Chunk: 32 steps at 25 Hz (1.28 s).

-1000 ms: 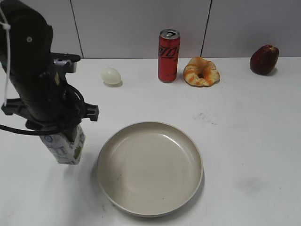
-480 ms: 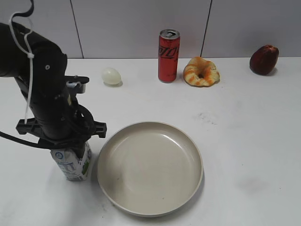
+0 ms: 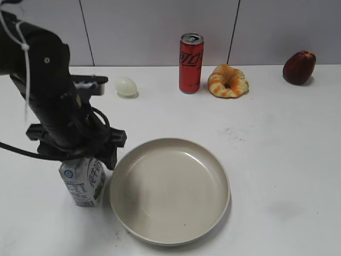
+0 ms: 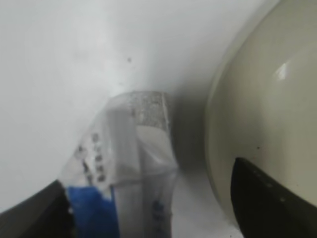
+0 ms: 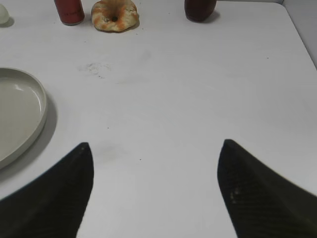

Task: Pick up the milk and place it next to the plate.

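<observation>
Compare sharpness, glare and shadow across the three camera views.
Exterior view: sharp, with a soft shadow inside the round beige plate. Left wrist view: the close white milk carton with blue top is blurred, and a small glare spot sits on the plate. Right wrist view: sharp white table, evenly lit.

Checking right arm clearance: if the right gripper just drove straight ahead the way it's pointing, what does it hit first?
Nothing close: the right gripper is open over bare table. Further along that line stand the bread ring and the dark red fruit at the far edge, roughly either side of it. Depth is unclear; the plate lies off to its left.
</observation>
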Each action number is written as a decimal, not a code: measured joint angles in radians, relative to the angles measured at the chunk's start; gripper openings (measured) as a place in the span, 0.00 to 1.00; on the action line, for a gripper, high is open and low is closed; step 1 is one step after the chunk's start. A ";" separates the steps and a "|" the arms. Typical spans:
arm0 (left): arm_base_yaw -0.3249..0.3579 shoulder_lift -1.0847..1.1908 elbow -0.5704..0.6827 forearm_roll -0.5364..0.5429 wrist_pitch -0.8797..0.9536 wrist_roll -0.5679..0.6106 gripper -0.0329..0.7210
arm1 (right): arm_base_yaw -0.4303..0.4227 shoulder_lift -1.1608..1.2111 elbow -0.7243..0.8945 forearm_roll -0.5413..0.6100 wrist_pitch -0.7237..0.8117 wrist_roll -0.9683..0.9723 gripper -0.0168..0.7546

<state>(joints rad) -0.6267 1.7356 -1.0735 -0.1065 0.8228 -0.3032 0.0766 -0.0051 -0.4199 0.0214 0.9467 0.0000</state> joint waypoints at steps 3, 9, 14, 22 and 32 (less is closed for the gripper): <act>0.034 -0.081 -0.033 0.009 0.001 0.048 0.88 | 0.000 0.000 0.000 0.000 0.000 0.000 0.78; 0.236 -0.196 -0.092 0.021 0.094 0.262 0.77 | 0.000 0.000 0.000 0.000 0.000 0.000 0.78; 0.445 -0.197 -0.115 0.079 0.275 0.477 0.75 | 0.000 0.000 0.000 0.000 0.000 0.000 0.78; 0.598 -0.212 -0.117 0.040 0.388 0.516 0.75 | 0.000 0.000 0.000 0.000 0.000 0.000 0.78; 0.607 -0.610 0.157 -0.001 0.387 0.517 0.75 | 0.000 0.000 0.000 0.000 0.000 0.000 0.78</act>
<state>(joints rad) -0.0201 1.1256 -0.9163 -0.1072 1.2096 0.2138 0.0766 -0.0051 -0.4199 0.0214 0.9467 0.0000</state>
